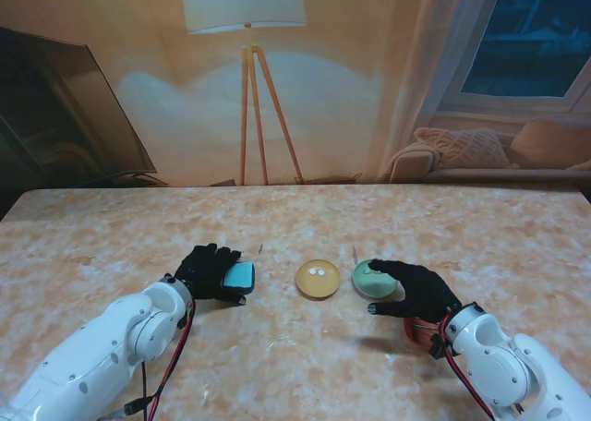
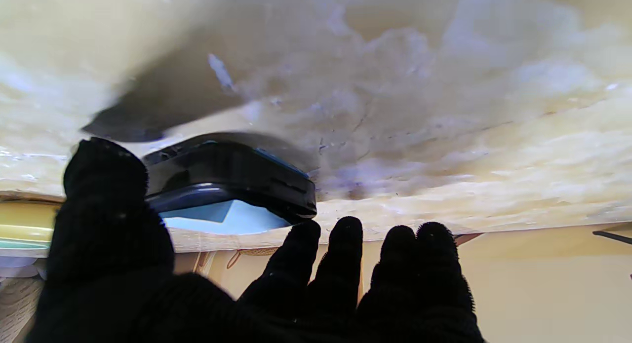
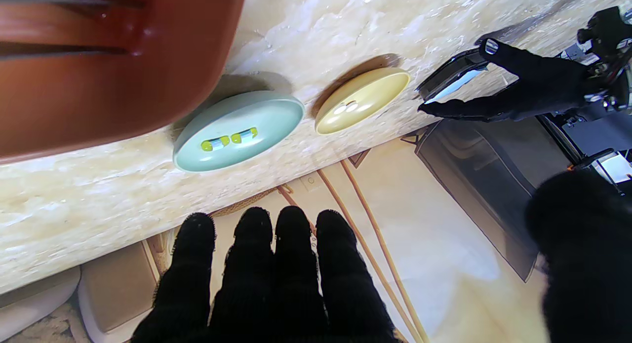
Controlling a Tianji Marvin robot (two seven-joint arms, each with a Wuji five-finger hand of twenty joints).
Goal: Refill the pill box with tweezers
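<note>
My left hand (image 1: 211,271) grips the pill box (image 1: 240,275), a dark case with a light blue face, on the table left of centre. In the left wrist view the thumb (image 2: 103,185) presses one side of the pill box (image 2: 232,185) and the fingertips (image 2: 303,232) touch the other. A yellow dish (image 1: 318,279) with two white pills sits at the middle. Right of it stands a green dish (image 1: 369,280) with yellow-green capsules (image 3: 228,138). My right hand (image 1: 417,290) hovers over that dish's near edge, fingers (image 3: 291,264) straight, holding nothing. I cannot make out tweezers for certain.
A red container (image 1: 420,331) lies under my right wrist and fills a corner of the right wrist view (image 3: 98,61). Two thin pale slivers (image 1: 261,250) (image 1: 355,253) lie just beyond the dishes. The marble table (image 1: 295,218) stretches farther back to a wall backdrop.
</note>
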